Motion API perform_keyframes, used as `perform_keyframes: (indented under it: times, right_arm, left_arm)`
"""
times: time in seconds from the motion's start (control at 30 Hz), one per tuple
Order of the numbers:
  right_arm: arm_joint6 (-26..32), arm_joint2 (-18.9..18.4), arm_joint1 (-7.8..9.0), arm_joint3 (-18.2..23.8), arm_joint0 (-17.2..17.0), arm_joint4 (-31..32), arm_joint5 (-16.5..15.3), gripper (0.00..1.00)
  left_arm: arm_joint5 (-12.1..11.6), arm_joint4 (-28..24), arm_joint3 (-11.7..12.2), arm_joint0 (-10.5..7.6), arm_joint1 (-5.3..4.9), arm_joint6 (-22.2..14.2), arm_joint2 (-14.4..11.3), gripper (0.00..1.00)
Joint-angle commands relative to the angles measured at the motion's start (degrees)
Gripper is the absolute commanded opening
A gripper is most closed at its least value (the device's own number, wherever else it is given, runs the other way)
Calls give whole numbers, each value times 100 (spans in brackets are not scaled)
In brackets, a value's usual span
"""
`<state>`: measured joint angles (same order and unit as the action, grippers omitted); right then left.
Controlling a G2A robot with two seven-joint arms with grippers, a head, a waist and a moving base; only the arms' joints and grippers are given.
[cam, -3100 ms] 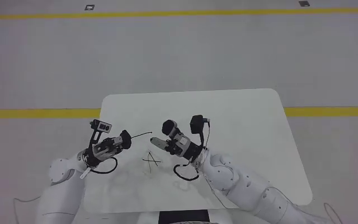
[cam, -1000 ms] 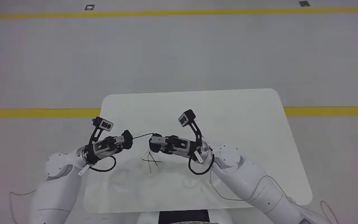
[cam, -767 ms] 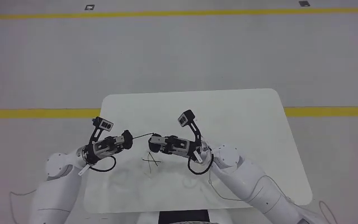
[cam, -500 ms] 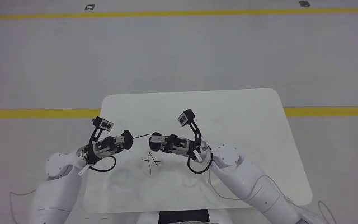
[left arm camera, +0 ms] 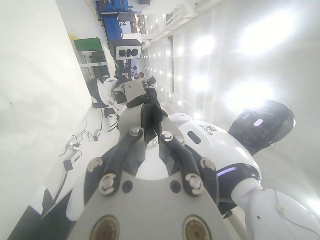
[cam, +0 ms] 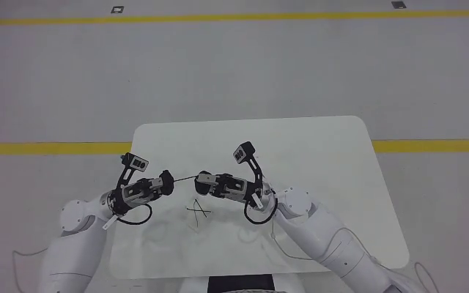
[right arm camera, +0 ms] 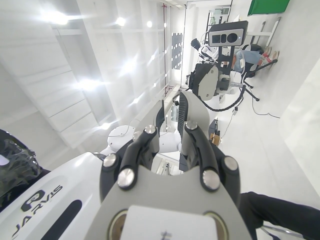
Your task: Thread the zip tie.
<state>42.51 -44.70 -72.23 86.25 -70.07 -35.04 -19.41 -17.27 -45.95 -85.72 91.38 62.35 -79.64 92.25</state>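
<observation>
Holds a thin black zip tie (cam: 183, 176) by one end in the left gripper (cam: 167, 180), fingers pressed together on it, left of the middle of the top view, above the white table (cam: 322, 146). Has the right gripper (cam: 200, 182) just at the free tip, fingers a narrow gap apart, with the strip almost straight between both. Has also more black ties (cam: 198, 210) crossed on the table just below, and a green bin (right arm camera: 268, 4) in the upper right of the right wrist view, inside hidden.
</observation>
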Motion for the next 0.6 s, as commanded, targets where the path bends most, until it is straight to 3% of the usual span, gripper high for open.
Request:
perform_keyframes:
  times: [0.0,0.2,0.27,0.3,0.57]
  right_arm:
    - [-4,-4,-12,-18,0,4,8,11]
    - [-30,-23,-45,-83,-5,16,48,9]
    - [-34,-33,-54,-98,-5,22,58,6]
    - [-38,-38,-58,-104,-7,25,60,0]
    - [-19,-102,-81,-107,-57,80,23,0]
  left_arm:
    - [0,0,0,0,0,0,0,0]
    - [0,0,0,0,0,0,0,0]
    - [0,0,0,0,0,0,0,0]
    - [0,0,0,0,0,0,0,0]
    - [0,0,0,0,0,0,0,0]
